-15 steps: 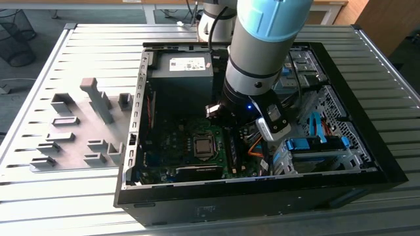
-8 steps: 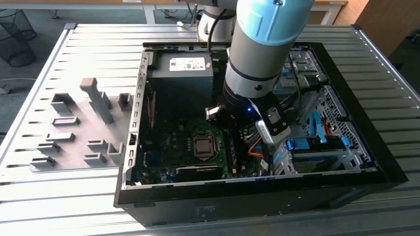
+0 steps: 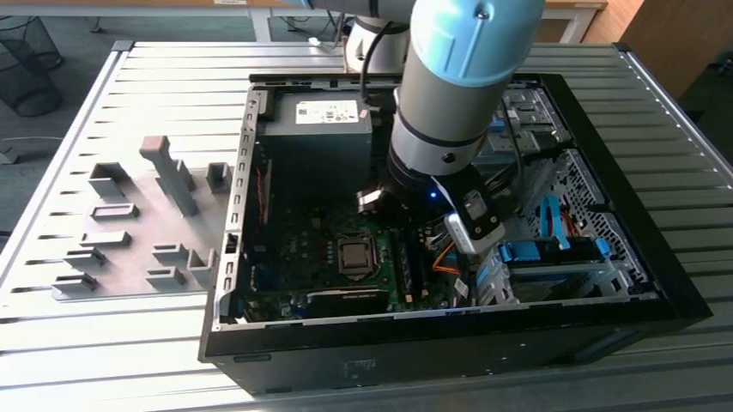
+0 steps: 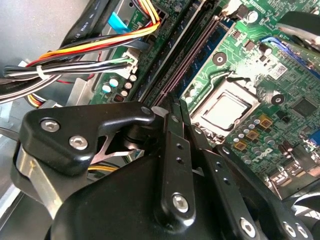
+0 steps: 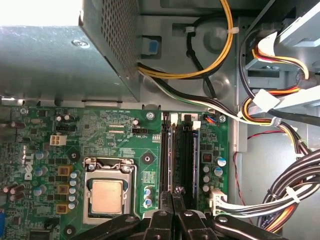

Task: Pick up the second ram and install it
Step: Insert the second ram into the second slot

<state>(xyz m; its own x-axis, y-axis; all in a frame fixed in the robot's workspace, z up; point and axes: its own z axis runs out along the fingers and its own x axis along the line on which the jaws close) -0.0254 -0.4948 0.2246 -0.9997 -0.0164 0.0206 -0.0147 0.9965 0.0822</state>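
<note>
The black two-fingered tool (image 4: 175,107), fingers pressed together with nothing between, hovers above the long black memory slots (image 5: 186,160) beside the square metal processor socket (image 5: 107,192); installation seems nearly finished.

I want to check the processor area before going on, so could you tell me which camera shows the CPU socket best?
The first wrist view: the CPU socket faces the camera squarely, with its metal frame and lid all visible beside the memory slots. The second wrist view shows it at a slant, beyond the gripper. In the exterior view it appears small, deep inside the case.
</note>
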